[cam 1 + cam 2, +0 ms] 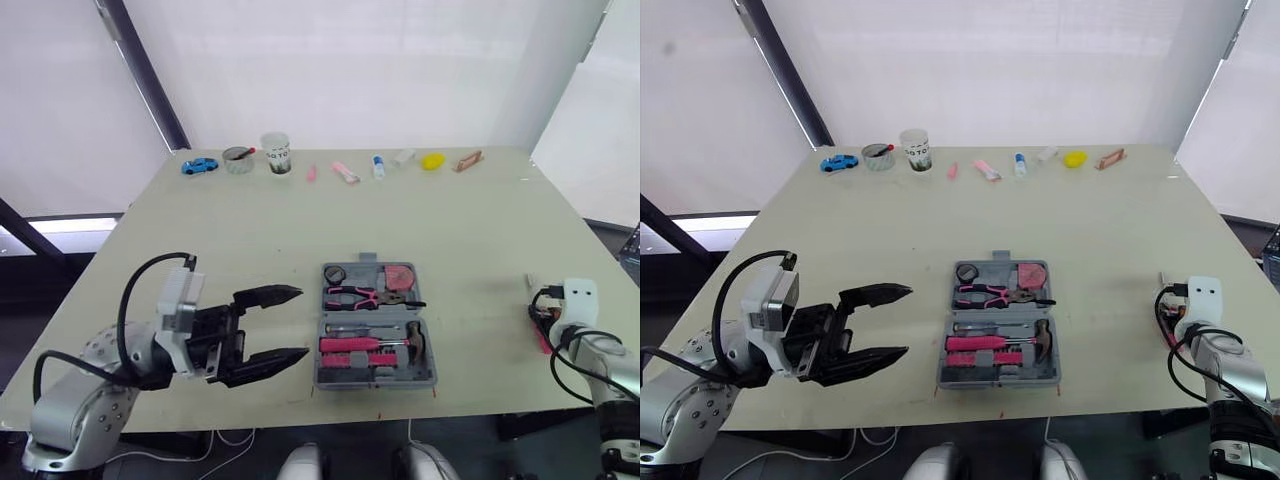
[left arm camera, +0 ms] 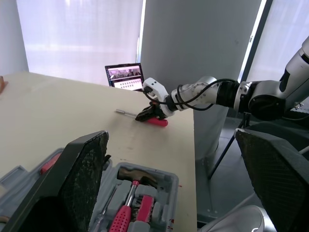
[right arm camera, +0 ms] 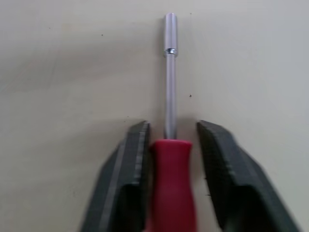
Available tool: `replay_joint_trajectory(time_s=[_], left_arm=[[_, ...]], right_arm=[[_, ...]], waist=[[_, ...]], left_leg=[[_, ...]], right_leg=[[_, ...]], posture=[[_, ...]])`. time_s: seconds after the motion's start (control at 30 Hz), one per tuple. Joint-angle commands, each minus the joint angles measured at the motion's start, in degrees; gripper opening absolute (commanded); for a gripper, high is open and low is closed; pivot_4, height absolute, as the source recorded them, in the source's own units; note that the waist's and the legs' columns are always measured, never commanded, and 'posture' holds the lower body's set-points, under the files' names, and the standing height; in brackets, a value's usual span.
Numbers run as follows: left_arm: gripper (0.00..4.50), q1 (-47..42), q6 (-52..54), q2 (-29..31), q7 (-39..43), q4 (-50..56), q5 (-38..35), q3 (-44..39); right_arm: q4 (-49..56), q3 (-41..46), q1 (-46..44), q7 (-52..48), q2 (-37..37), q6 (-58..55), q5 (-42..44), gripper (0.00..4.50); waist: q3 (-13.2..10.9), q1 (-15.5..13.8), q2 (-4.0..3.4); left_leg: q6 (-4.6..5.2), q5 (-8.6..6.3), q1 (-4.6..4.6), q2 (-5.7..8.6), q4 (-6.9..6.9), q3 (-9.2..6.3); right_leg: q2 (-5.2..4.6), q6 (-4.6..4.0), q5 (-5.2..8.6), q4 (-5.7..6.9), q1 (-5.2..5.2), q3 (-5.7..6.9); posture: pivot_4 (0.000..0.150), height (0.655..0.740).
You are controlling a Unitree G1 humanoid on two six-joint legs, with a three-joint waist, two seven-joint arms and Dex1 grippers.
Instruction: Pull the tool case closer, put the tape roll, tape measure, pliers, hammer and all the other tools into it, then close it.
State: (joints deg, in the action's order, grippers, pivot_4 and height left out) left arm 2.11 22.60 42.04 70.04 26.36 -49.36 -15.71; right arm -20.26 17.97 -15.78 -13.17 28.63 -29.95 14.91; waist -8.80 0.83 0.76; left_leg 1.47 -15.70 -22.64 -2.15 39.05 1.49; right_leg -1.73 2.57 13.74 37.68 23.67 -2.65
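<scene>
Nearest, the left gripper [image 1: 300,322] hangs with jaws wide and empty, just left of the open tool case [image 1: 376,383] at the front of the bench [image 1: 250,220]. At the right edge, the right gripper [image 3: 171,128] has its jaws astride a red-handled screwdriver [image 3: 171,193], not quite clamped.

Both head eyes looked down over the whole table [image 1: 250,230]. The left wrist camera faced right across the tool case [image 1: 375,379], and the right wrist camera sat probably just above the table.
</scene>
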Motion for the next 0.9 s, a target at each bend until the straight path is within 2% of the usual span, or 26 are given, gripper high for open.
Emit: replay_joint_trajectory(time_s=[0.03, 0.1, 0.27, 0.47, 0.6, 0.73, 0.9], left_arm=[[4.50, -0.1, -3.8, -1.8, -1.0, 0.4, 1.7, -0.7], [4.50, 0.1, -5.8, -4.2, -0.9, -1.1, 1.4, -1.1], [4.50, 0.9, -3.5, -3.3, 0.2, -3.0, -1.0, -2.4], [4.50, 2.9, -4.2, -3.3, 2.8, -5.7, -1.2, -3.6], [4.50, 4.7, -4.5, -2.9, 5.1, -6.6, -1.1, -4.0], [4.50, 6.3, -5.3, -2.5, 7.2, -7.8, -0.2, -4.2], [4.50, 7.8, -6.0, -2.0, 8.5, -8.6, 0.2, -5.1]], right_arm=[[0.0, 1.3, 0.9, -0.6, 1.3, 0.1, -0.2, 0.37], [2.1, 1.5, 2.2, -1.7, 1.4, -1.0, 0.7, 0.37], [8.2, 2.7, 4.7, -2.2, 0.5, -3.0, 2.6, 0.37], [28.7, -0.6, 12.4, -2.4, -3.8, -9.8, 6.8, 0.37], [36.9, -4.0, 15.7, -0.1, -7.0, -12.8, 6.1, 0.37], [39.0, -7.3, 16.0, 2.3, -10.0, -13.5, 4.4, 0.37], [36.1, -8.7, 15.0, 3.9, -11.4, -13.5, 2.5, 0.37]], waist=[[0.0, 0.0, 0.00], [0.0, -0.1, 0.00], [0.0, 0.0, 0.01], [-0.1, 0.2, -0.07], [-0.1, 0.3, -0.08], [-0.1, 0.2, -0.09], [-0.1, 0.2, -0.09]], left_leg=[[0.00, 0.00, 0.00, 0.00, 0.00, 0.01], [0.00, 0.00, -0.01, 0.00, 0.00, 0.00], [0.00, 0.00, -0.04, -0.02, -0.01, -0.11], [0.00, 0.00, -0.04, -0.07, -0.04, -0.18], [0.00, 0.00, -0.03, -0.09, -0.09, -0.24], [0.00, 0.00, -0.03, -0.09, -0.09, -0.23], [0.00, 0.00, -0.09, -0.09, -0.09, -0.21]], right_leg=[[0.00, 0.00, 0.00, -0.01, 0.00, -0.01], [0.00, 0.00, 0.00, -0.02, 0.00, 0.00], [0.03, 0.00, 0.00, 0.00, 0.00, 0.09], [0.05, 0.01, 0.01, 0.00, 0.05, 0.05], [0.05, 0.02, 0.02, 0.01, 0.11, 0.01], [0.00, 0.19, 0.14, -0.01, 0.15, -0.02], [-0.02, 0.18, 0.13, -0.01, 0.22, -0.04]], posture=[[0.150, 0.7400], [0.150, 0.7400], [0.150, 0.7400], [0.150, 0.7400], [0.150, 0.7400], [0.150, 0.7400], [0.150, 0.7400]])
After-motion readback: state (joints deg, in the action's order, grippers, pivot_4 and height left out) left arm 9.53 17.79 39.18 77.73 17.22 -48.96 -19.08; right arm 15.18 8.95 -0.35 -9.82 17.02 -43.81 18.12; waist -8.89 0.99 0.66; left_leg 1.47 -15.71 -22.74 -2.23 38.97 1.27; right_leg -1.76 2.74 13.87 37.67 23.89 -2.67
